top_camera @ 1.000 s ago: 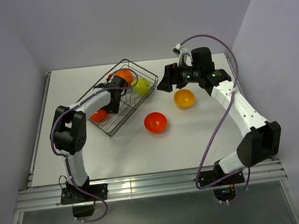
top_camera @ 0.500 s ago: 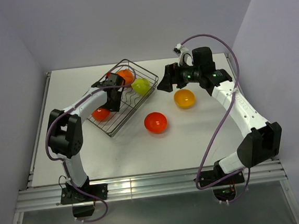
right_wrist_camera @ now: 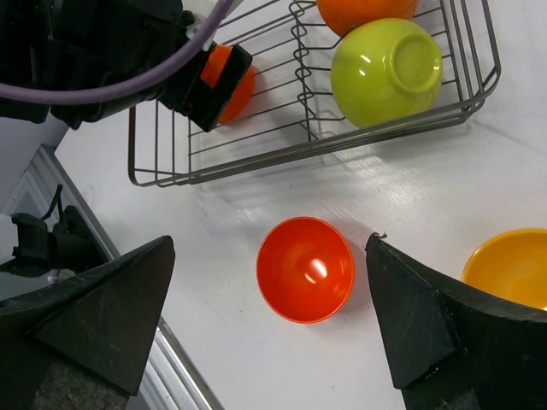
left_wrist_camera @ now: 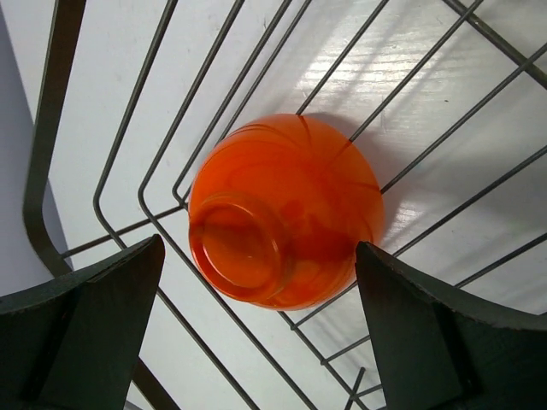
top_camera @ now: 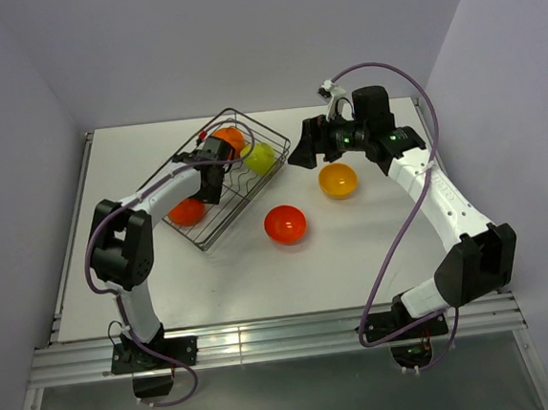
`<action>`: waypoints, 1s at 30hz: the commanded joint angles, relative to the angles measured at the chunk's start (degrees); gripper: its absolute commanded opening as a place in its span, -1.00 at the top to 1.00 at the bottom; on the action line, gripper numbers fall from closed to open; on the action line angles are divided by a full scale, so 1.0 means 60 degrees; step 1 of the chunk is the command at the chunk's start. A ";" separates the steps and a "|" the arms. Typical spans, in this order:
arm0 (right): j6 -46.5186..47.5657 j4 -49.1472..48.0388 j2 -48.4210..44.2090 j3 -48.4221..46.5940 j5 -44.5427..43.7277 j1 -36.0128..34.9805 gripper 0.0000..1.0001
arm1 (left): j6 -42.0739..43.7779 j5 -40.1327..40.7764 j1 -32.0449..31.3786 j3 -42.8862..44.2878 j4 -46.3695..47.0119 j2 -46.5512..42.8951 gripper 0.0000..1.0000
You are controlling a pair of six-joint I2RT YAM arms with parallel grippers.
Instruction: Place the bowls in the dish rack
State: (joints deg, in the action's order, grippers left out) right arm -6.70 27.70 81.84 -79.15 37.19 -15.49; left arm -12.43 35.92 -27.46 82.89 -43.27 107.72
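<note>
My left fingers (top_camera: 212,175) gape empty above the upturned red-orange bowl (left_wrist_camera: 282,213) in the dish rack (right_wrist_camera: 342,143), wide enough to lift clear, I judge; my right fingers (top_camera: 300,155), open and empty too, face the red bowl (right_wrist_camera: 305,269) on the worktop (top_camera: 355,255)

A flat white rectangular worktop (top_camera: 261,273) stands in a corner between plain pale lilac walls (top_camera: 240,35), and a silver slotted metal rail (top_camera: 286,338) runs just beside the whole of its near edge.
</note>
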 commanded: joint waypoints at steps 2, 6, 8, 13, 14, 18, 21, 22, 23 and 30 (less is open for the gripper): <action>0.0120 -0.0237 -0.0296 -0.0094 0.0189 0.0061 -1.00 | 0.0489 0.0678 -0.0359 -0.0032 0.0619 -0.0493 -0.99; 0.0135 -0.0281 -0.0310 -0.0065 0.0247 0.0061 -1.00 | 0.0912 -0.0225 -0.0418 0.0071 0.0765 -0.0755 -0.99; 0.0150 -0.0296 -0.0340 0.0009 0.0276 0.0076 -1.00 | 0.0972 -0.0682 -0.0462 0.0100 0.0839 -0.0829 -0.99; 0.0150 -0.0252 -0.0311 0.0067 0.0394 0.0091 -0.93 | 0.1119 -0.2132 -0.0476 -0.0002 0.0854 -0.0859 -0.61; 0.0179 -0.0252 -0.0339 0.0053 0.0408 0.0120 -0.92 | 0.1119 -0.2221 -0.0462 -0.0002 0.0723 -0.0670 -0.43; 0.0208 -0.0135 -0.0311 -0.0020 0.0423 0.0149 -0.89 | 0.1075 -0.2310 -0.0404 -0.0060 0.0547 -0.0171 -0.12; 0.0208 -0.0135 -0.0310 -0.0035 0.0423 0.0193 -0.89 | 0.1016 -0.2398 -0.0272 -0.0061 0.0400 0.0137 0.01; 0.0208 -0.0135 -0.0310 -0.0006 0.0423 0.0208 -0.89 | 0.1031 -0.2413 -0.0228 -0.0061 0.0341 0.0210 0.02; 0.0208 -0.0135 -0.0310 0.0009 0.0437 0.0222 -0.89 | 0.1031 -0.2326 -0.0198 -0.0075 0.0341 0.0341 0.03; 0.0237 -0.0091 -0.0267 -0.0035 0.0467 0.0223 -0.88 | 0.1016 -0.1973 0.0313 -0.0032 0.0370 0.0767 0.03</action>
State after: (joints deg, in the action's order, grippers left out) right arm -6.26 27.81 81.84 -79.13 39.11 -14.59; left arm -6.46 22.98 -27.14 82.30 -40.60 112.09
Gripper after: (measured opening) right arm 0.943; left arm 0.484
